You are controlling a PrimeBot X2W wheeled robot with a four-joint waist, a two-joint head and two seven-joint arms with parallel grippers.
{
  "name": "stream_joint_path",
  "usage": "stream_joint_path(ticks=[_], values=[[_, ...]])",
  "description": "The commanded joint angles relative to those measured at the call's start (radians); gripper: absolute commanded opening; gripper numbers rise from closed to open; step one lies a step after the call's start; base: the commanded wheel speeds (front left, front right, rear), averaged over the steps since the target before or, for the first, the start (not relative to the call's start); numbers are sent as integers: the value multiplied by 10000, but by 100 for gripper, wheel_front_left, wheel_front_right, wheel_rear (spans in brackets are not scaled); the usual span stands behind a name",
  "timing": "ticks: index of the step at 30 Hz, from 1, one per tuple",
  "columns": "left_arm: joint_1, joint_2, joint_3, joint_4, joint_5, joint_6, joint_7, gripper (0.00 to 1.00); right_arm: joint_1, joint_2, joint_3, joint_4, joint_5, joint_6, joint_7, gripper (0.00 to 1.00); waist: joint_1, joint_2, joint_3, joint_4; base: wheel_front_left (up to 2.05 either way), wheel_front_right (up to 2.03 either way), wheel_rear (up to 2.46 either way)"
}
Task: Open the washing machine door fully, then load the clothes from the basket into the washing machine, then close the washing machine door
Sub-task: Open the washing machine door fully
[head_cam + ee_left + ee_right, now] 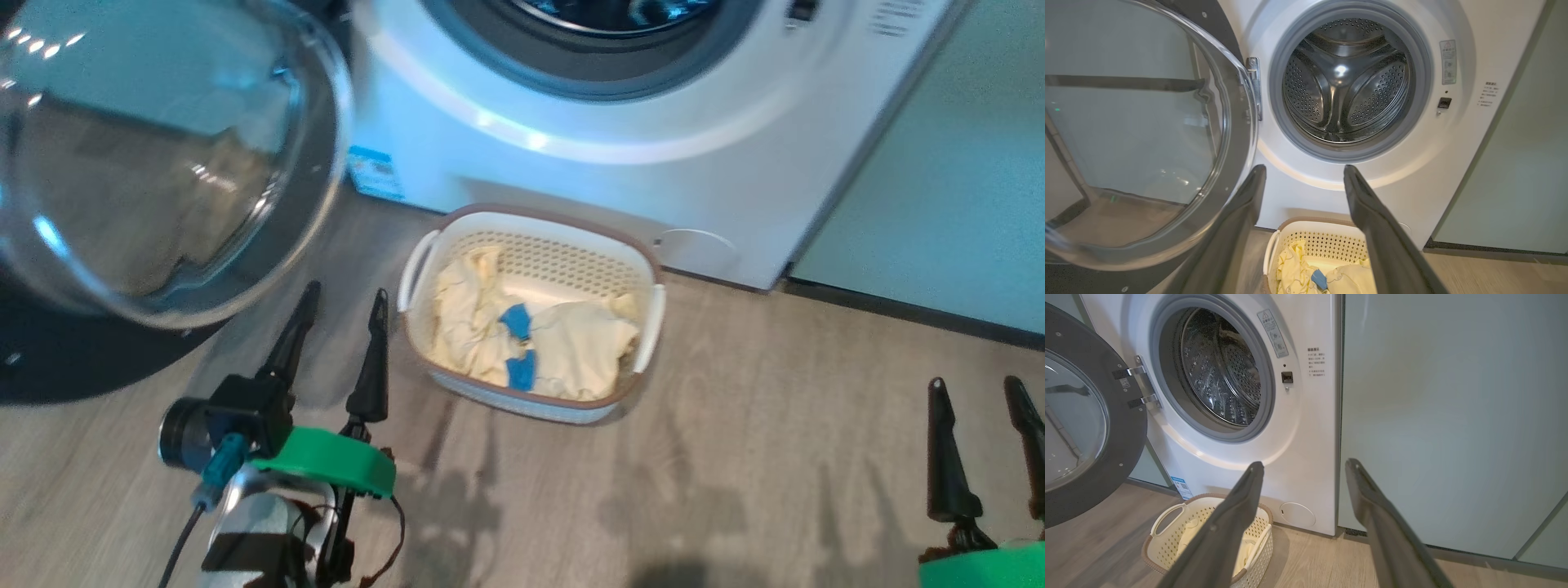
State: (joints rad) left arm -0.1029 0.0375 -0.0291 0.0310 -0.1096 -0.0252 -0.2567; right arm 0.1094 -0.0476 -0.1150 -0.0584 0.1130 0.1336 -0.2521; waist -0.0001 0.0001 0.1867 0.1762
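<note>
- the washing machine door (147, 163) is swung wide open, off to the left of the washing machine (653, 171)
- the basket (555, 253) sits on the floor (775, 408) right in front of the washing machine, with the clothes (580, 347) inside it
- left hand (345, 291) and right hand (974, 382) are both spread and empty, out in front of the washing machine

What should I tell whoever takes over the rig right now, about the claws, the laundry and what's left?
Left claw: open, empty, above the floor between the washing machine door and the basket.
Right claw: open, empty, to the right of the basket.
Door: swung open to the left; drum looks empty.
Clothes: in the basket, on the floor in front of the washing machine.
Done: door opened.
Left: load the clothes, close the door.
</note>
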Motion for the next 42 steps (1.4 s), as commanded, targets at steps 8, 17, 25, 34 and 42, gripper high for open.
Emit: stream_joint_path(ticks=[8,17,25,34,42], values=[[-311,399,330,227,68,-49,136,100,-319,-29,428,-494,252,-29,-96,100,1,-1,-372,-1678,0,0,0],[-268,596,409,426,66,88,387,100,-183,-27,581,-509,411,-29,-97,100,1,-1,-583,-2393,0,0,0],[-9,683,503,457,66,336,617,100,-15,-27,582,-439,468,-29,-97,100,1,-1,-791,-2549,0,0,0],[250,705,455,384,17,451,683,100,121,-26,553,-383,479,-29,-97,100,1,-1,-944,-2377,0,0,0],[336,727,387,335,-32,517,713,100,146,-26,576,-366,491,-29,-97,100,1,-1,-985,-2338,0,0,0]])
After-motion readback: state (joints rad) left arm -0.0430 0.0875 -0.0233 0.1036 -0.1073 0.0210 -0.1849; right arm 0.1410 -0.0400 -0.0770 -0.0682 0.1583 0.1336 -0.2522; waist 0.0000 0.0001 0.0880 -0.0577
